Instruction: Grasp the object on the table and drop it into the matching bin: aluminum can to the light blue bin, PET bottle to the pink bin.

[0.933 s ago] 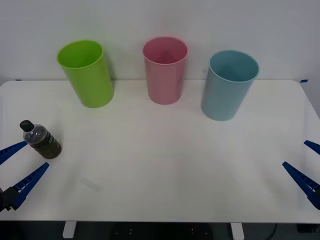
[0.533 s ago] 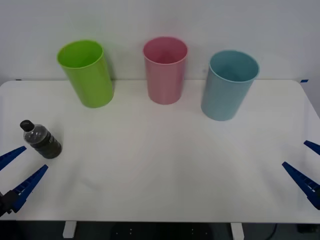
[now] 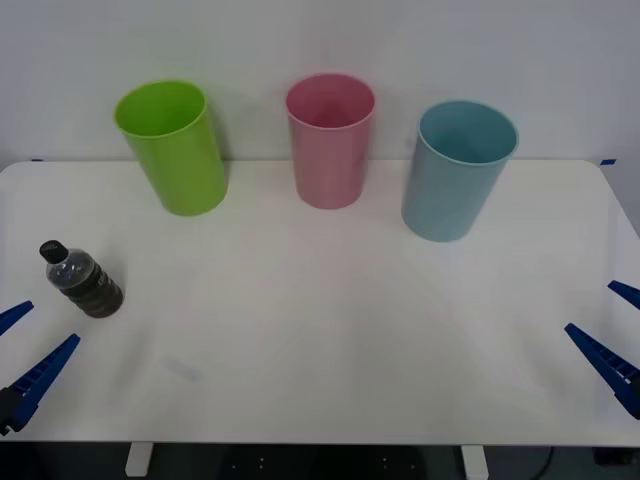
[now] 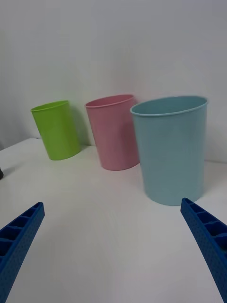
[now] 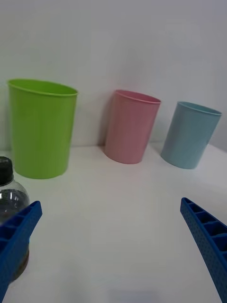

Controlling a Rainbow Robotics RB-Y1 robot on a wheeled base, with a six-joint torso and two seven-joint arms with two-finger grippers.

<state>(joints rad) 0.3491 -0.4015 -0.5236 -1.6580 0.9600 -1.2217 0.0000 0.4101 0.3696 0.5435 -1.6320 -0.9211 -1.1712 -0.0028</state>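
Note:
The PET bottle [image 3: 82, 280], small and clear with a black cap and dark contents, stands upright near the left edge of the white table [image 3: 330, 330]. My left gripper [image 3: 25, 345] is open, just in front of the bottle at the near left corner, and does not touch it. In the left wrist view the bottle [image 5: 9, 199] sits partly behind one finger of that gripper [image 5: 113, 255]. The pink bin [image 3: 330, 140] stands at the back centre, with the light blue bin [image 3: 458, 170] to its right. My right gripper [image 3: 612, 325] is open at the table's right edge and holds nothing.
A lime green bin [image 3: 172, 148] stands at the back left, behind the bottle. All three bins are lined up along the far edge against a white wall. The right wrist view has the light blue bin [image 4: 172, 149] nearest, then the pink bin [image 4: 113, 130].
My left gripper has drawn back toward the near left corner, away from the bottle. The bottle and the right arm have not moved.

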